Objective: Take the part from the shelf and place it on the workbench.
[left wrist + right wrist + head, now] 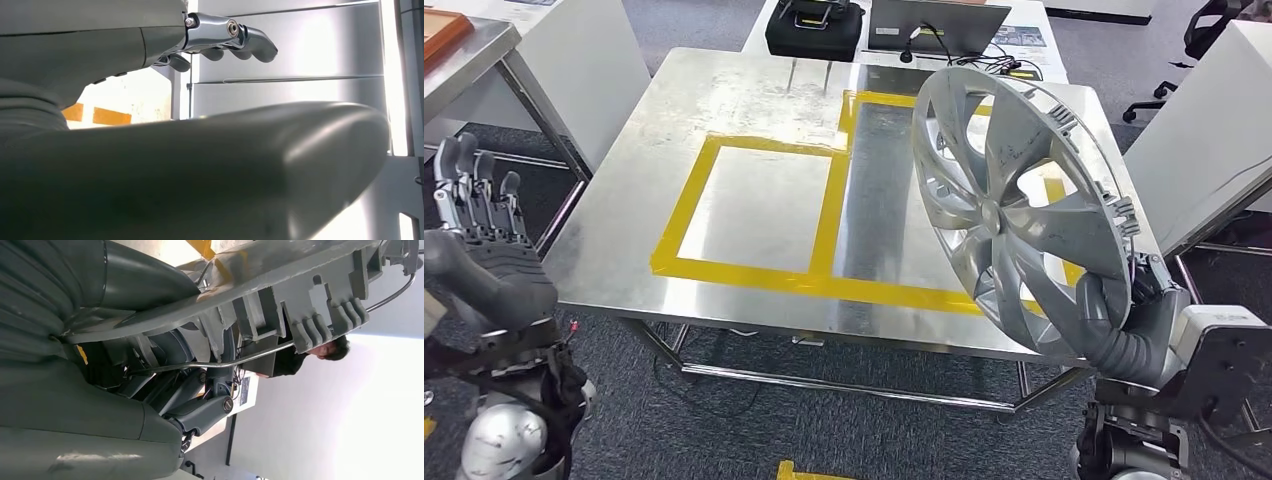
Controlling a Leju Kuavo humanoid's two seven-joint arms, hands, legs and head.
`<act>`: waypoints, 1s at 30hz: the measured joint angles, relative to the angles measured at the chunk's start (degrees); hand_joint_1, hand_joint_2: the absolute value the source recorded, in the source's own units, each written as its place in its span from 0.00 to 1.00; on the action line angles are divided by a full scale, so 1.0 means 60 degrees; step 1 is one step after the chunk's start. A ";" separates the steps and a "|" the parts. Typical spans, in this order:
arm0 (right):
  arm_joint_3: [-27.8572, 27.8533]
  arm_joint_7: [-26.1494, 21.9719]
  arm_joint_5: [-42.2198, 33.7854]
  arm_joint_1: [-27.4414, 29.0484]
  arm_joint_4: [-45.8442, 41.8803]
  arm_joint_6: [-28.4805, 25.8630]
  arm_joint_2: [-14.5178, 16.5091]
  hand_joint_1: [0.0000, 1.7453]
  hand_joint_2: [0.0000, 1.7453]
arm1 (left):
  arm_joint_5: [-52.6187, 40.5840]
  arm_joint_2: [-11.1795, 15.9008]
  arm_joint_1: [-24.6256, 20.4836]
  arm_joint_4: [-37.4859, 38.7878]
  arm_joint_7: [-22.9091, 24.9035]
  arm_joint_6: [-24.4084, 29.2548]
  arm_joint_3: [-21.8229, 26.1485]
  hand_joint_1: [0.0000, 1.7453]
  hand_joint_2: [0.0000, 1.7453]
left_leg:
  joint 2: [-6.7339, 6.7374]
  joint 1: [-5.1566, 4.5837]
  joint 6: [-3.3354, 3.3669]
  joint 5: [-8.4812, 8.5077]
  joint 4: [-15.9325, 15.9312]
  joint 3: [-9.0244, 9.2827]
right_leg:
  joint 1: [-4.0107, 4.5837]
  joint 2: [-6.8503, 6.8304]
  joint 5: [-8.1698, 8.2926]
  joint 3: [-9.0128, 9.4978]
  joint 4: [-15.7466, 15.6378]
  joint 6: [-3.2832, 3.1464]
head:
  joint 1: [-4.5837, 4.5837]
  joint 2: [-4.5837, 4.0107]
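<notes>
While right hand [1124,320] grips its lower rim, hubcap [1014,210] stands near-upright over workbench [754,110], face leftward; left hand [479,235] open.

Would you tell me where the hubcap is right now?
In the head view the hubcap is held tilted on edge by the right hand, above the right side of the steel workbench.

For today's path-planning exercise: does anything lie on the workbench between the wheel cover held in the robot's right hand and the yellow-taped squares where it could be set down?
Nothing visible does. The right hand holds the wheel cover tilted above the workbench, and the yellow-taped squares below it are bare. The black case sits beyond the far edge.
</notes>
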 joint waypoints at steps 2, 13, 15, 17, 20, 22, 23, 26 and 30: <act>0.0001 0.0024 -0.0005 0.0000 0.0019 -0.0004 0.0000 1.00 1.00 | 0.0000 0.0000 0.0000 0.0000 0.0000 0.0007 -0.0008 0.00 0.00 | 0.0004 0.0000 0.0000 0.0000 -0.0002 0.0004 | 0.0000 0.0000 -0.0003 0.0000 0.0006 -0.0002 | -0.0010 0.0000; 0.0081 0.1171 0.1417 -0.0900 0.0524 0.0776 -0.0029 1.00 1.00 | 0.0130 -0.0018 -0.0184 0.0114 -0.0008 -0.0410 -0.0096 0.00 0.00 | 0.0022 0.0000 0.0001 0.0005 -0.0007 0.0008 | -0.0002 0.0002 -0.0005 -0.0002 0.0012 -0.0004 | -0.0029 0.0000; 0.0130 0.1432 0.1877 -0.1281 0.0754 0.1119 -0.0034 1.00 1.00 | 0.0160 -0.0042 -0.0300 0.0170 -0.0012 -0.0536 -0.0124 0.00 0.00 | 0.0022 -0.0001 0.0003 0.0011 -0.0007 0.0007 | -0.0002 0.0002 0.0001 -0.0002 0.0012 -0.0002 | -0.0029 0.0000; 0.0182 0.1564 0.2140 -0.1580 0.0950 0.1314 -0.0036 1.00 1.00 | 0.0170 -0.0061 -0.0389 0.0226 -0.0015 -0.0614 -0.0147 0.00 0.00 | 0.0019 -0.0001 0.0005 0.0015 -0.0007 0.0007 | -0.0002 0.0001 0.0003 -0.0001 0.0012 -0.0003 | -0.0023 0.0000; 0.0255 0.1664 0.2397 -0.1874 0.1167 0.1460 -0.0036 1.00 1.00 | 0.0174 -0.0081 -0.0470 0.0299 -0.0015 -0.0669 -0.0167 0.00 0.00 | 0.0019 -0.0001 0.0005 0.0016 -0.0007 0.0006 | -0.0002 0.0001 0.0003 0.0000 0.0014 -0.0002 | -0.0023 0.0000; 0.0326 0.1810 0.2794 -0.2088 0.1344 0.1685 -0.0032 1.00 1.00 | 0.0184 -0.0097 -0.0551 0.0353 -0.0008 -0.0756 -0.0182 0.00 0.00 | 0.0020 -0.0001 0.0004 0.0015 -0.0007 0.0004 | -0.0002 0.0001 0.0003 0.0000 0.0016 -0.0002 | -0.0029 0.0000; 0.0381 0.1904 0.3071 -0.2228 0.1452 0.1840 -0.0025 1.00 1.00 | 0.0197 -0.0105 -0.0606 0.0382 -0.0001 -0.0817 -0.0192 0.00 0.00 | 0.0020 -0.0001 0.0004 0.0015 -0.0007 0.0002 | -0.0002 0.0001 0.0003 -0.0001 0.0017 -0.0002 | -0.0029 0.0000; 0.0638 0.2182 0.4058 -0.2781 0.1892 0.2329 0.0047 1.00 1.00 | 0.0265 -0.0141 -0.0836 0.0491 0.0030 -0.1013 -0.0221 0.00 0.00 | 0.0019 -0.0001 0.0004 0.0016 -0.0008 0.0001 | -0.0001 0.0001 0.0003 -0.0002 0.0018 -0.0002 | -0.0024 0.0000; 0.1093 0.2471 0.5497 -0.3676 0.2686 0.2982 0.0313 1.00 1.00 | 0.0381 -0.0231 -0.1186 0.0656 0.0062 -0.1291 -0.0287 0.00 0.00 | 0.0019 0.0000 0.0001 0.0020 -0.0008 0.0003 | -0.0001 0.0001 0.0004 -0.0003 0.0023 -0.0002 | -0.0026 0.0000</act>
